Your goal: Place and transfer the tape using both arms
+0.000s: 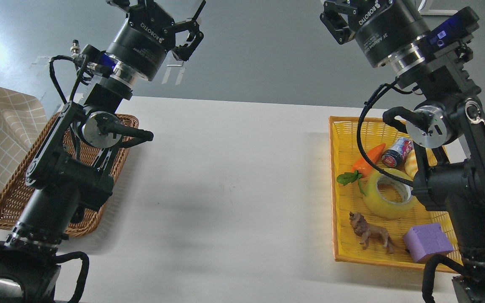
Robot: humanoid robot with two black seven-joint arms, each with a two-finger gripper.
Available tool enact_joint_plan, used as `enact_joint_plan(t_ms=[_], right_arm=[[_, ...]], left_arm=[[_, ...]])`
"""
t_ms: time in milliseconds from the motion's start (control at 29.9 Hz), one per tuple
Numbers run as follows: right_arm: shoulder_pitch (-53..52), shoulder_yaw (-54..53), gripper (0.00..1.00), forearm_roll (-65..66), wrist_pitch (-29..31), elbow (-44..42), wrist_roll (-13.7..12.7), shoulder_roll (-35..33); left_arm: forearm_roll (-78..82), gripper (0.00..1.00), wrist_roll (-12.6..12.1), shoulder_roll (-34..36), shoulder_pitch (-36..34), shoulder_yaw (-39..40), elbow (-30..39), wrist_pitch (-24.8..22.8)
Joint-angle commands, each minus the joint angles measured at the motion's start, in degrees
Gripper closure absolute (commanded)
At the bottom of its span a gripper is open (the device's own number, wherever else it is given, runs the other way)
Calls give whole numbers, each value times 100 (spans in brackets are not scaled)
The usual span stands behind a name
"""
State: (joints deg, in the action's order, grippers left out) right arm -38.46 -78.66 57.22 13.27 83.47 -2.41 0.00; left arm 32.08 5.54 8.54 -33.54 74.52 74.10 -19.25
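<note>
A white table has a wide bare middle. A brown wicker basket sits at its left edge, a yellow tray at its right. The left gripper hangs high, fingers spread, holding nothing. The right gripper is cropped; its opening cannot be told. The tape, translucent yellow-green with pale core, lies flat in the tray beside a carrot.

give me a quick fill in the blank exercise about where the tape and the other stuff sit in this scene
1. The translucent yellow-green roll of packing tape lies in the ____ plastic basket.
2. The brown toy ____ stands in front of the roll, beside the purple foam block.
3. The brown woven wicker basket sits under the robot's ____ arm.
4. The orange toy carrot lies ____ the tape.

Missing words: yellow; lion; left; behind
</note>
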Motion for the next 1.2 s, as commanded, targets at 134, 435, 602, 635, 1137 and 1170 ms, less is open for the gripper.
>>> enact_joint_plan(t_ms=[134, 435, 602, 635, 1137, 1170], right_arm=[[49, 96, 0, 9, 1, 29, 4, 0], [111, 105, 0, 9, 1, 64, 13, 0], [111, 105, 0, 9, -8, 64, 13, 0], [111, 105, 0, 9, -8, 64, 13, 0], [277, 97, 0, 9, 18, 248, 13, -123], [321, 96, 0, 9, 27, 318, 39, -175]], left_arm=[[-9, 2, -9, 43, -38, -8, -1, -44], [-9, 2, -27, 43, 5, -8, -10, -35], [-9, 2, -35, 60, 5, -17, -19, -26], [-9, 2, -35, 69, 5, -25, -19, -17], [0, 2, -44, 95, 5, 1, -19, 35], [0, 2, -44, 95, 5, 1, -19, 35]])
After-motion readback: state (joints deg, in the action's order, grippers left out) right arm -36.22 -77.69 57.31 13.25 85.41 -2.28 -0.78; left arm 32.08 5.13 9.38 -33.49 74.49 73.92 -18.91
